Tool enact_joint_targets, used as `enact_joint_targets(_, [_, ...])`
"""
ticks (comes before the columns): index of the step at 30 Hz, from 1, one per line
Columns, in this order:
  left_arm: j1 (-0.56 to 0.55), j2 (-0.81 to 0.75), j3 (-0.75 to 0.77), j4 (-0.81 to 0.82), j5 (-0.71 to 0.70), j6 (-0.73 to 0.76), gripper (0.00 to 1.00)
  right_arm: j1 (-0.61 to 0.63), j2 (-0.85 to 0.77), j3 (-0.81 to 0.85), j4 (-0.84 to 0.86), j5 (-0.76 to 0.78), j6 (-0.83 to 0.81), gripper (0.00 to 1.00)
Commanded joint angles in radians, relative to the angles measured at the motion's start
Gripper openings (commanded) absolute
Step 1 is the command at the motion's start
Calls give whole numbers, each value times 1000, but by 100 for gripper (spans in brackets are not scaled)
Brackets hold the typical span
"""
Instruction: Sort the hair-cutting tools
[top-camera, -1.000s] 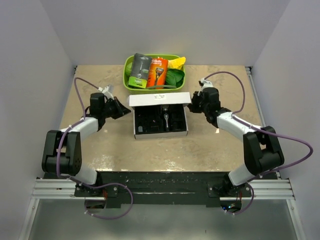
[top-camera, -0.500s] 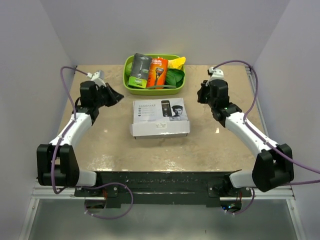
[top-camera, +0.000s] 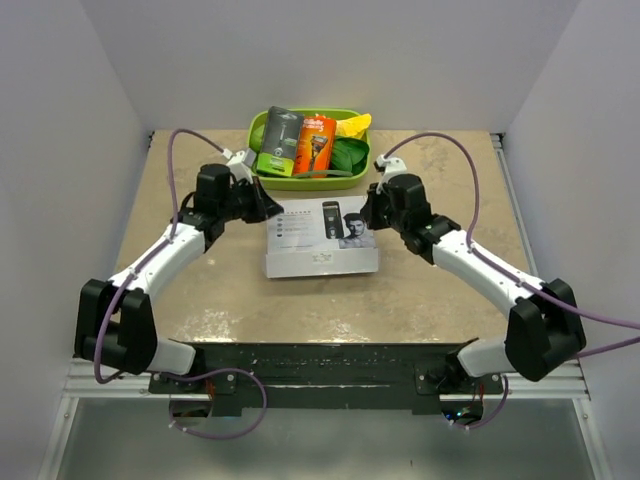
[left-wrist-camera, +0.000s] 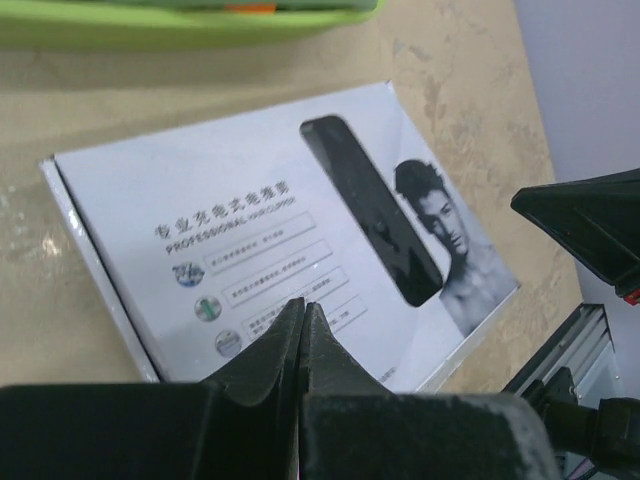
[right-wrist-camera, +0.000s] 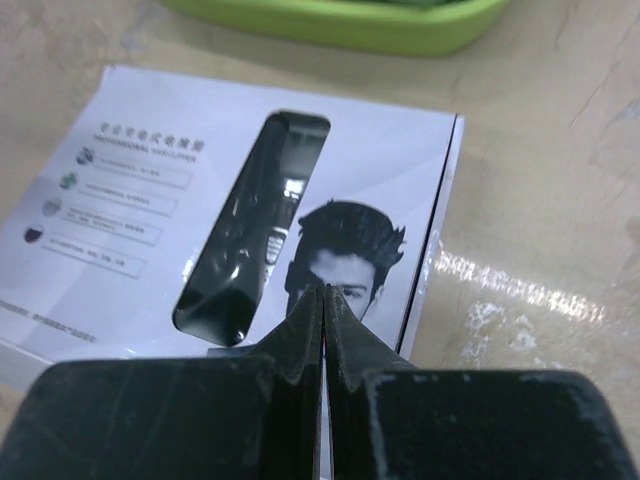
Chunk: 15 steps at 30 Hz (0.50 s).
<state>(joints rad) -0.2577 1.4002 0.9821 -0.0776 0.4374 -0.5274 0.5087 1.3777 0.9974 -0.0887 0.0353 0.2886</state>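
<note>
Left gripper (top-camera: 268, 209) and right gripper (top-camera: 369, 210), both clenched on nothing, are poising at opposite far corners of the flat white cardboard box (top-camera: 310, 256). The slim black electric hair clipper (top-camera: 331, 219) is showing through the lid's window, between the two claws. The green plastic basket (top-camera: 300, 182) is sitting just beyond them.

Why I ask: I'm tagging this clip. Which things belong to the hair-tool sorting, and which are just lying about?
Job: closed white clipper box; black hair clipper, apparently behind the lid's window.
Lying about: green basket; orange razor package; grey-and-green razor package.
</note>
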Motion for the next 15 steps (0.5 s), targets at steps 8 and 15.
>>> enact_joint_targets(8, [-41,20,-224,4,-117,17,0,42,46,-163,58,40,52,0])
enact_joint_targets(15, [-84,39,-295,24,-144,14,0,65,57,-249,76,69,81,0])
